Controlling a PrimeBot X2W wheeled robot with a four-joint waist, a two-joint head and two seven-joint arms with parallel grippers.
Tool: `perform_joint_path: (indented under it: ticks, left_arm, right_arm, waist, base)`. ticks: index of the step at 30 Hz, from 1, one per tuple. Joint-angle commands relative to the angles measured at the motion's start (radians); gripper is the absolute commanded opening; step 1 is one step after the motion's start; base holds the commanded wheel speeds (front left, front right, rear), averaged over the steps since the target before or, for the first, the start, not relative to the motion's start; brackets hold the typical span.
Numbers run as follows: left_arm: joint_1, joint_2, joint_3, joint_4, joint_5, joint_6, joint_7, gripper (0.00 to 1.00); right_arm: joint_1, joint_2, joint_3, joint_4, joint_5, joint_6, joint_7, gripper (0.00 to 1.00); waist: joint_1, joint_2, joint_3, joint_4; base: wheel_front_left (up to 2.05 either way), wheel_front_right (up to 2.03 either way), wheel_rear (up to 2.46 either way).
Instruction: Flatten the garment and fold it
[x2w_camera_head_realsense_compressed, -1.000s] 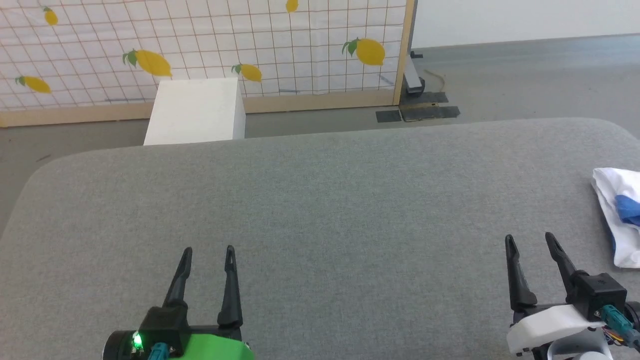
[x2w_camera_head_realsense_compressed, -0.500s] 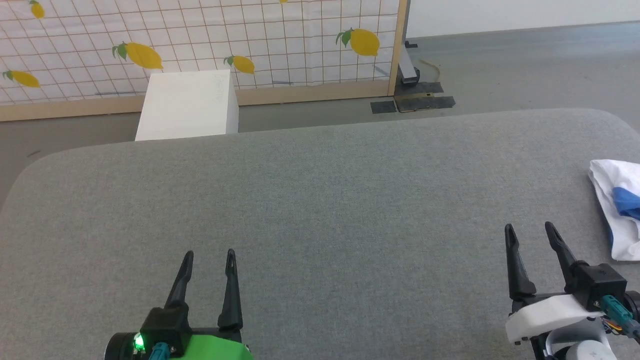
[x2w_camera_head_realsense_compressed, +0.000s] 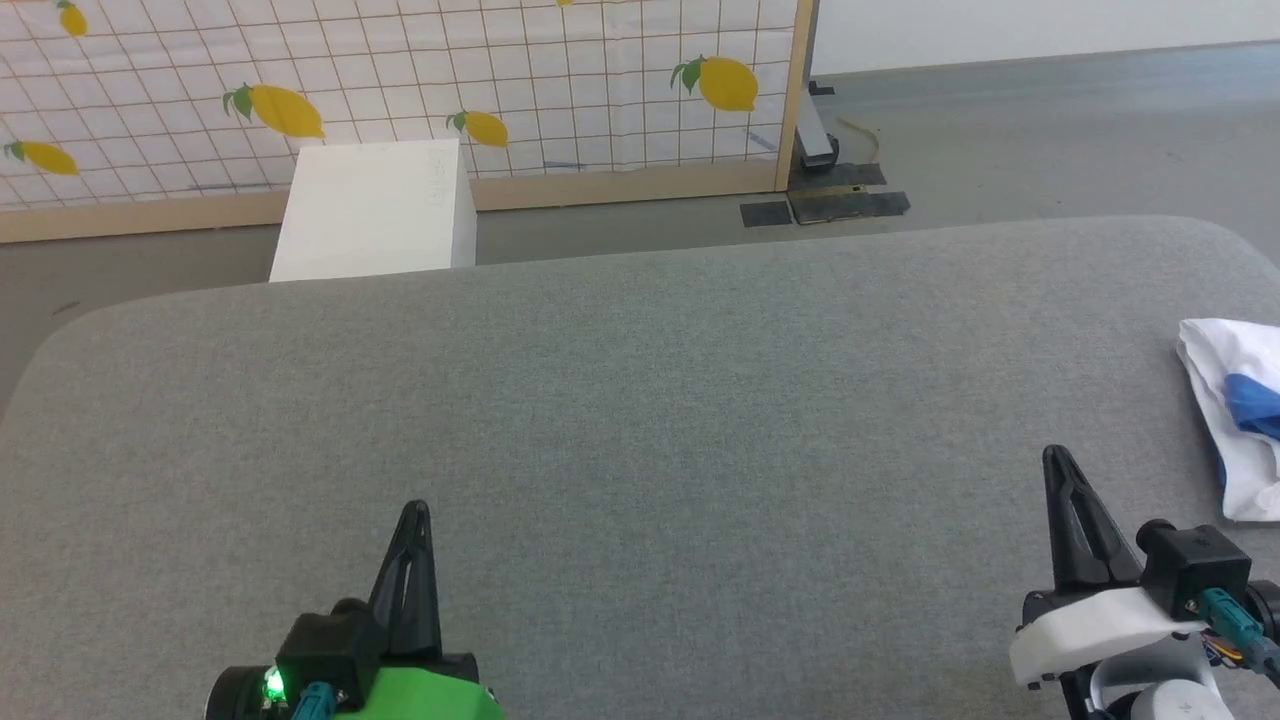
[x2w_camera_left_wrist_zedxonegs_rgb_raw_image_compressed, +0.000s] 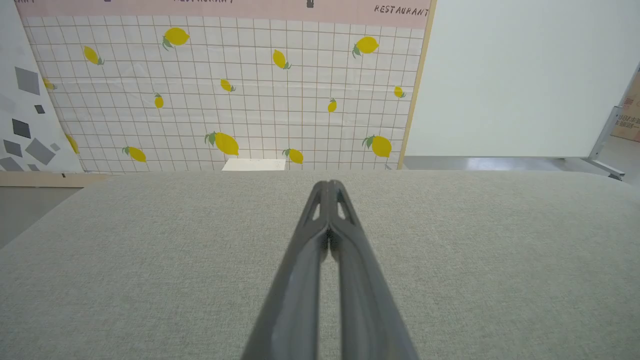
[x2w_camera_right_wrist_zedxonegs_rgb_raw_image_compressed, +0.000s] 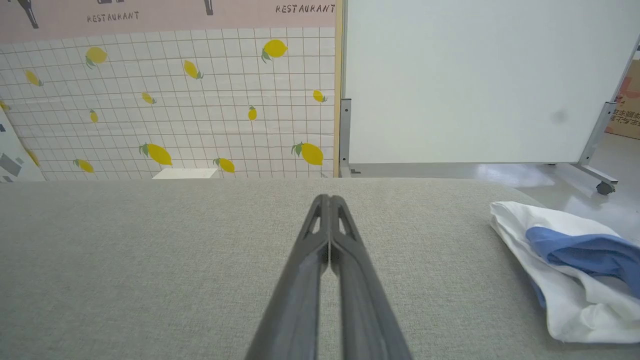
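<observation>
The garment (x2w_camera_right_wrist_zedxonegs_rgb_raw_image_compressed: 575, 310) lies bunched in a loose heap at the right edge of the grey table (x2w_camera_head_realsense_compressed: 640, 400). It is mostly white cloth, with a blue fold lying on top. Nothing holds it, and it is not spread flat.

The left gripper (x2w_camera_head_realsense_compressed: 415, 512) hangs over the near left part of the table. Its two dark fingers are pressed together tip to tip, with nothing between them. The right gripper (x2w_camera_head_realsense_compressed: 1058, 456) is over the near right part of the table, its fingers likewise closed on each other and empty. The garment sits farther along the table's right side, apart from this gripper.

A white box (x2w_camera_head_realsense_compressed: 375, 215) stands on the floor past the table's far left edge. Its top is a plain, unbroken face, so whether anything is inside cannot be told. Beyond the table's far side stands a lemon-printed screen (x2w_camera_head_realsense_compressed: 500, 60).
</observation>
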Motion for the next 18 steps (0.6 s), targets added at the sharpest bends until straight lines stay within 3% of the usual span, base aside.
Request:
perform_joint_path:
  ticks: [1,18]
  left_arm:
    - [-0.007,-0.001,0.005,0.002,0.009,-0.005,0.007,0.0]
    - [-0.024,-0.002,0.025,0.008,0.027,-0.015,0.041,0.0]
  right_arm:
    - [0.001,0.0,0.003,-0.008,-0.002,0.0,0.006,0.0]
    - [0.005,0.001,0.018,-0.034,-0.006,0.0,0.039,0.0]
  waist:
    - [0.0001,0.0,0.0,0.001]
    - [0.0001,0.0,-0.001,0.011]
  base:
    - [0.0,0.0,0.0]
    - [0.0,0.0,0.0]
